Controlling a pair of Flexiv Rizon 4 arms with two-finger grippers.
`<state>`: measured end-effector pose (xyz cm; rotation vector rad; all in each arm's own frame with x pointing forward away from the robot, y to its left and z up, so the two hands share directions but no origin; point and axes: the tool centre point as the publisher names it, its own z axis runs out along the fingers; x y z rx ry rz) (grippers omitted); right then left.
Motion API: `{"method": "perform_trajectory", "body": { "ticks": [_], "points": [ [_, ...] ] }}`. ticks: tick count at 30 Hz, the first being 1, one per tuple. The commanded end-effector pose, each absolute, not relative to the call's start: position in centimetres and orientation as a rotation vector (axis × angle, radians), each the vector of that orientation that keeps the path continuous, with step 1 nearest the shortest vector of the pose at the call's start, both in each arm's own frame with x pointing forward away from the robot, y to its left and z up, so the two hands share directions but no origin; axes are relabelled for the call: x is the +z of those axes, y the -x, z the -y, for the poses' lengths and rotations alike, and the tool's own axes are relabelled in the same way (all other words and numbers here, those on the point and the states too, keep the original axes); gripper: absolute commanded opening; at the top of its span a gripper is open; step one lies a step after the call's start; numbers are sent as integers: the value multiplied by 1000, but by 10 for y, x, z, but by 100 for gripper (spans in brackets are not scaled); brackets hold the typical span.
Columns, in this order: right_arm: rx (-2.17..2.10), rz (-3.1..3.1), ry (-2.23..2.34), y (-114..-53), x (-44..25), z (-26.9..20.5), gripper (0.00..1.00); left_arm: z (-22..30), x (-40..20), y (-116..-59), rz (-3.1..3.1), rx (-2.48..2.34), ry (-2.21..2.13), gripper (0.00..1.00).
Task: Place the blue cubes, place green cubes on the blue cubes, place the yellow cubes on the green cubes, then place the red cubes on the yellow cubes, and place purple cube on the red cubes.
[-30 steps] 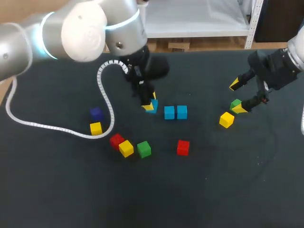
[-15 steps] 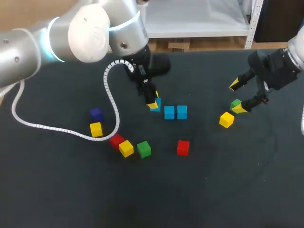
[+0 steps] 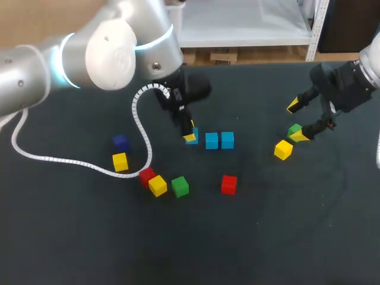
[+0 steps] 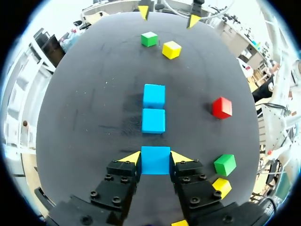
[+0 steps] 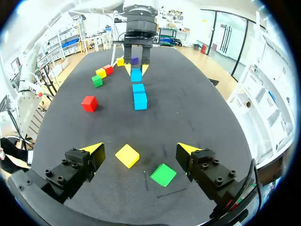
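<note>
My left end effector (image 4: 155, 157) is closed on a blue cube (image 4: 155, 163), with both yellow tips pressed against its sides. The cube lines up with two more blue cubes (image 4: 154, 120) that sit close to each other just ahead on the table (image 4: 84, 108). My right end effector (image 5: 141, 149), well apart from these, hangs wide open and holds nothing, with a yellow cube (image 5: 128, 156) and a green cube (image 5: 162, 174) lying side by side on the table under it.

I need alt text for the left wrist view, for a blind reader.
The left tool grips a blue cube, in line with two other blue cubes ahead on the dark table. Beside the row lies a red cube; beyond it, a green cube and a yellow cube.
</note>
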<state>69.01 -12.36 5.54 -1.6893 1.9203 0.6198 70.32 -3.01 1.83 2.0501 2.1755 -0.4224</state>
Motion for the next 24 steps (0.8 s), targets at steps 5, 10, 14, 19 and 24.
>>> {"method": "perform_trajectory", "body": {
  "ticks": [5, 10, 14, 19, 24],
  "points": [
    [623, -1917, 1689, -691, 55, 124, 100, 22, 11, -700, -2187, -419, -2023, 0],
    [623, -1917, 1689, -691, 55, 124, 100, 22, 10, -700, -2181, -421, -2013, 0],
    [623, -1917, 1689, -691, 55, 124, 100, 25, 10, -701, -2174, -422, -2012, 0],
    [623, -1917, 1689, -691, 55, 124, 100, 30, 9, -701, -2163, -427, -2014, 0],
    [623, -1917, 1689, -691, 55, 124, 100, 33, 8, -701, -2161, -438, -2015, 0]
  ]
}}
